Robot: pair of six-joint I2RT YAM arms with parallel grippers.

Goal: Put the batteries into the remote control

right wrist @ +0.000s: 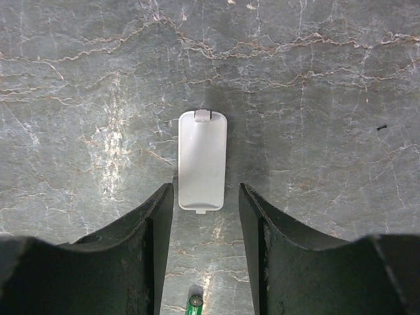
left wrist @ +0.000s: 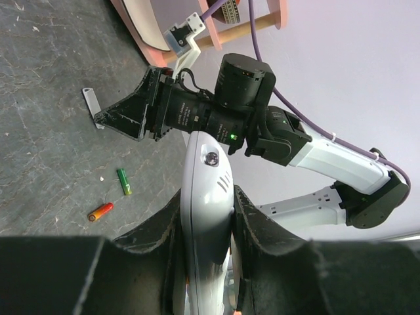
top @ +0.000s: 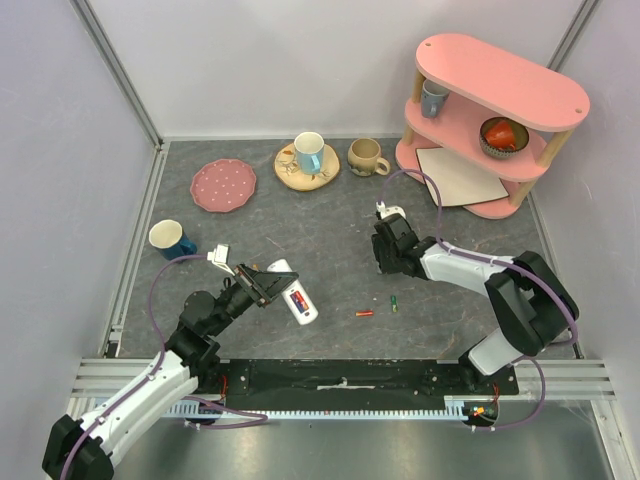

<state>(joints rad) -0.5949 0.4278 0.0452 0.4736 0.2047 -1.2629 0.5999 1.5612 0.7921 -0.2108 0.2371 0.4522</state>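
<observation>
Now left tool (top: 262,285) pinching remote control (top: 297,299), near-left of tabletop (top: 330,220). Right tool (right wrist: 205,191) spread, hovering over white cover (right wrist: 203,161). Two batteries (top: 365,313) loose near centre; likely straddle white cover, squeeze gently.

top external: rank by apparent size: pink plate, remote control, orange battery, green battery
1. pink plate
2. remote control, though part of it is covered
3. orange battery and green battery: both tiny and look alike, so they are not ranked against each other
</observation>
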